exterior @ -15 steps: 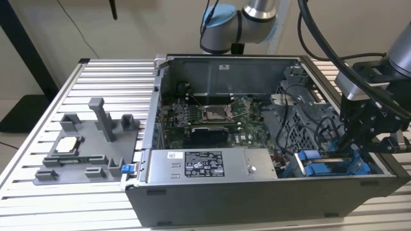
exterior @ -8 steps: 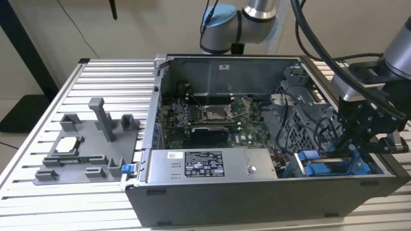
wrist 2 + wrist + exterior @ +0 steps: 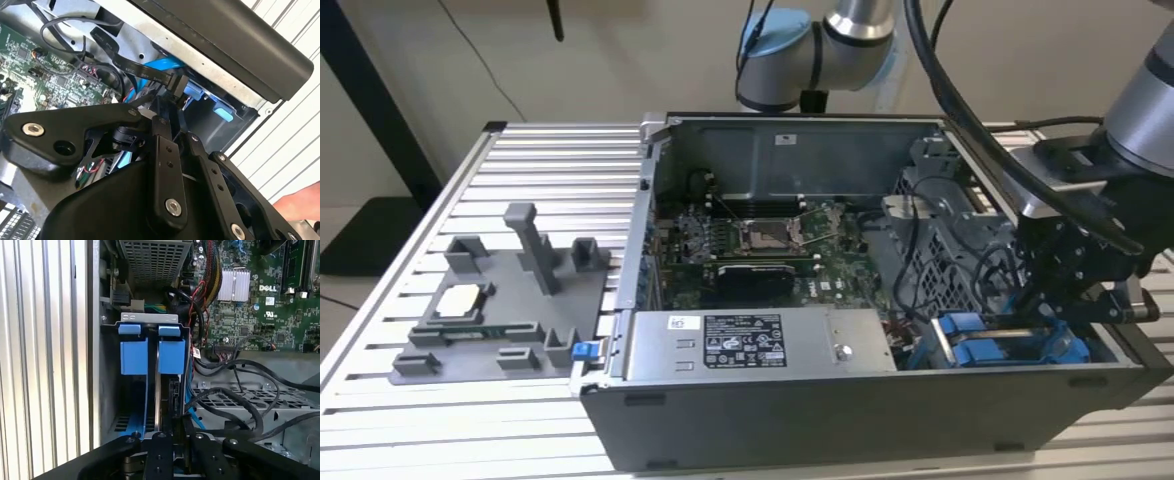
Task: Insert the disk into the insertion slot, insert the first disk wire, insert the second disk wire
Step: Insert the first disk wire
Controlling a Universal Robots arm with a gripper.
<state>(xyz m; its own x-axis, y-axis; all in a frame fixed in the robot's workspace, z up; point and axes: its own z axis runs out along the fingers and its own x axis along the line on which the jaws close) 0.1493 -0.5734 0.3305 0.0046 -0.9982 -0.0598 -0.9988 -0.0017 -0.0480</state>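
- One gripper (image 3: 178,426), narrow, pinches one black wire plug (image 3: 178,83).
- Two blue tabs (image 3: 134,356) sit side by side in the insertion slot (image 3: 150,317).
- The case wall (image 3: 95,390) and many wires (image 3: 235,405) crowd it.

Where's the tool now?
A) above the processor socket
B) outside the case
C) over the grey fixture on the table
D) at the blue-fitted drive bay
D: in the exterior view the tool reaches down into the case at the insertion slot with its blue fittings, on that view's right.
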